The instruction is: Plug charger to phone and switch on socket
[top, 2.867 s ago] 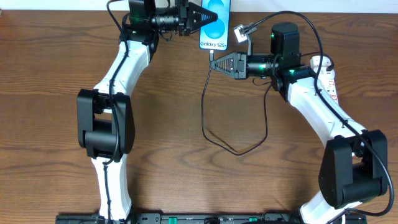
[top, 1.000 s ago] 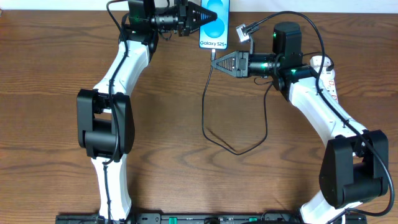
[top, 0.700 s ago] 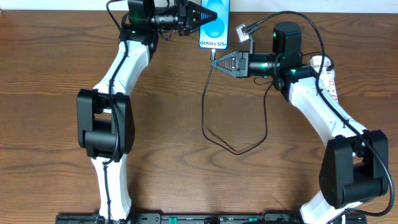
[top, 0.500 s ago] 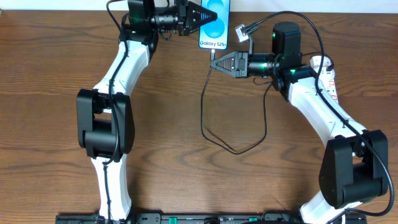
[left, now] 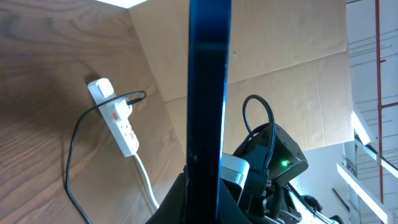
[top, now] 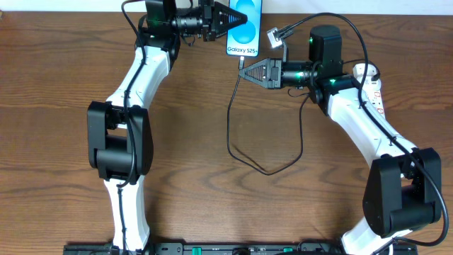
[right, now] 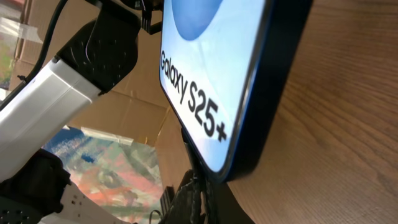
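Socket (top: 377, 91) is lying on the worktop (top: 56, 142), partly under the right arm. Left gripper (top: 242, 20) is clamping the phone (top: 243, 48). Right gripper (top: 243, 71), closed on the charger (top: 228, 134), is sitting just below the phone's lower edge.

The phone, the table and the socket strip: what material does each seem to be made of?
The phone: glossy glass front, reflective and lit, with a dark smooth frame, metal or plastic. The table: brown wood or wood-look laminate, grain lines visible, matte. The socket strip: white moulded plastic, smooth, probably.
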{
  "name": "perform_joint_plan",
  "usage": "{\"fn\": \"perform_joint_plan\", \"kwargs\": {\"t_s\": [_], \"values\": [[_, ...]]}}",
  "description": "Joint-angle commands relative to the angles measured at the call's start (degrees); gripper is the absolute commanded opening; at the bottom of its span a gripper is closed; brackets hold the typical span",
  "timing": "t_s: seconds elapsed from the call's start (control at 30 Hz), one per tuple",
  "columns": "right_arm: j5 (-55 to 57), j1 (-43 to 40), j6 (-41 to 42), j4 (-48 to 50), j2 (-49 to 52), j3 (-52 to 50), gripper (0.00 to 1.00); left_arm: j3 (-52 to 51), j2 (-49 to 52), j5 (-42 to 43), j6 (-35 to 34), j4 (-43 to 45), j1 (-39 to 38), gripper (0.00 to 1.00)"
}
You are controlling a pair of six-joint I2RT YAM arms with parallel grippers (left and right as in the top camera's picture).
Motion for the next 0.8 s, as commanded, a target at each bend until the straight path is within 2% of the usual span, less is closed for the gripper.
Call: {"fn": "perform_joint_plan", "kwargs": {"t_s": [0.0, 0.77], "values": [[-0.33, 0.17, 0.68, 0.15, -0.63, 1.27, 0.01, 0.96, -1.2, 1.84, -0.31, 0.55, 0.17, 0.08], [-2.05, 0.07, 2.23, 0.35, -0.63, 1.27, 0.01, 0.96, -1.2, 1.84, 0.39, 0.74, 0.17, 0.07]]}}
